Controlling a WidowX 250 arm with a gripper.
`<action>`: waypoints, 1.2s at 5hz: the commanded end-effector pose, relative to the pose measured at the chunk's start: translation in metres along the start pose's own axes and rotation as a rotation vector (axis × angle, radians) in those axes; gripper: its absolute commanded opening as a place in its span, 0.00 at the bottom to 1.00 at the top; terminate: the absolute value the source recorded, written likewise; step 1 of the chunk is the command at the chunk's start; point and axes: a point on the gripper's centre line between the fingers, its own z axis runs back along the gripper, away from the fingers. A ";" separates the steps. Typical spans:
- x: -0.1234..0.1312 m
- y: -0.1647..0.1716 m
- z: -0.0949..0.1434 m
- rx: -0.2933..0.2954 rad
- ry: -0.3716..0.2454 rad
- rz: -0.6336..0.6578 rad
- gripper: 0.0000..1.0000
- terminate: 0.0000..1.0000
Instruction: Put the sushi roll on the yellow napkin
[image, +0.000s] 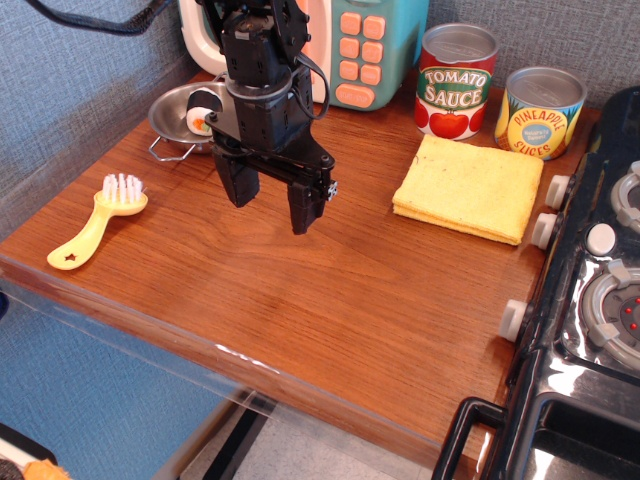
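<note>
Gripper (272, 203) is hanging with jaws apart, empty, over the table's left half. Sushi roll (201, 118) is sitting in the metal pan (172, 112) at the back-left corner, partly hidden. Probably light, rigid, slippery; grip across the black wrap. Yellow napkin (470, 187) is lying near the right edge.

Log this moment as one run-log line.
gripper: open, empty, above table | sushi roll: in metal pan, behind gripper | yellow napkin: bare | step: roll not grasped

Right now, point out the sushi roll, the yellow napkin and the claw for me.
sushi roll (202, 118), the only camera view, on its white rice end.
yellow napkin (470, 186), same view, middle of the cloth.
claw (271, 206), same view, midway between its fingertips.
</note>
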 end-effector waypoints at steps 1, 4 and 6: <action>0.000 0.000 0.000 0.000 0.000 0.000 1.00 0.00; 0.059 0.067 0.013 -0.046 -0.030 0.212 1.00 0.00; 0.107 0.135 0.038 0.031 -0.115 0.407 1.00 0.00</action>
